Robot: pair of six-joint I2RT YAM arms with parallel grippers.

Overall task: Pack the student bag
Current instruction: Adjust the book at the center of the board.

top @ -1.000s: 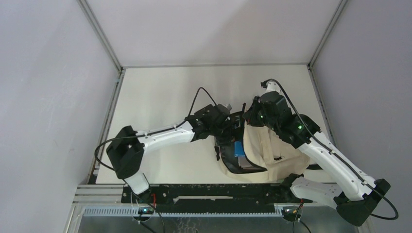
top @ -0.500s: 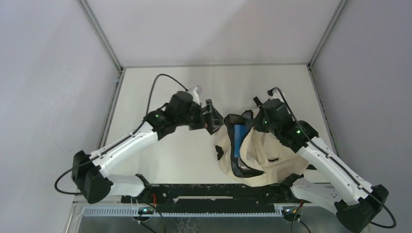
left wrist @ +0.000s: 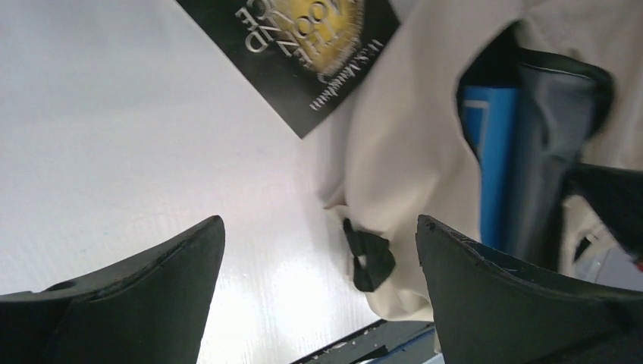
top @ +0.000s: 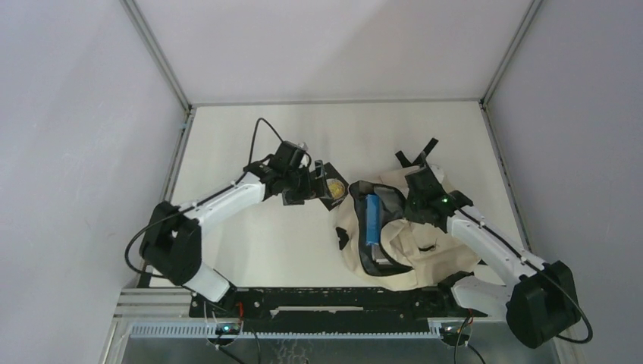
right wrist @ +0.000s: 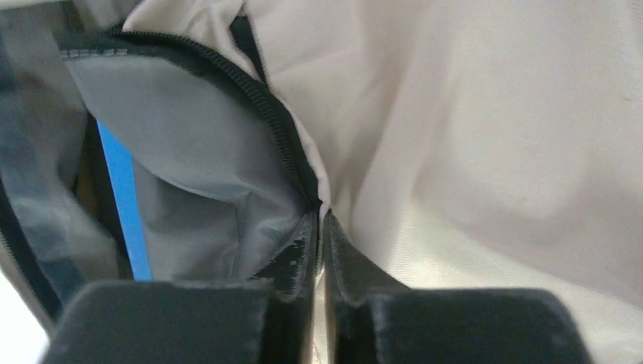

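Student bag, cream with black straps, lies on the desk right of centre in the overhead view, its mouth gaping toward the left and a flat blue item standing inside. The right fingers sit at the right side of that opening, down on the bag's rim. The left fingers are off the bag, to its left and spread apart, with a black booklet bearing a gold disc lying just beside them, between them and the bag's upper left corner. From the left wrist, the left fingers stand wide with nothing between them but bare desk; the student bag fills the right half ahead of them, close to the right-hand finger but apart from it. The black booklet lies at the top of this view, its corner touching or tucked under the cream cloth; which of the two is unclear. The blue item shows in the dark opening, and a small black strap loop hangs at the bag's near edge. From the right wrist, the right fingers are pressed together, pinching the student bag where its black zip meets the cream outer cloth, grey lining and the blue item to their left.
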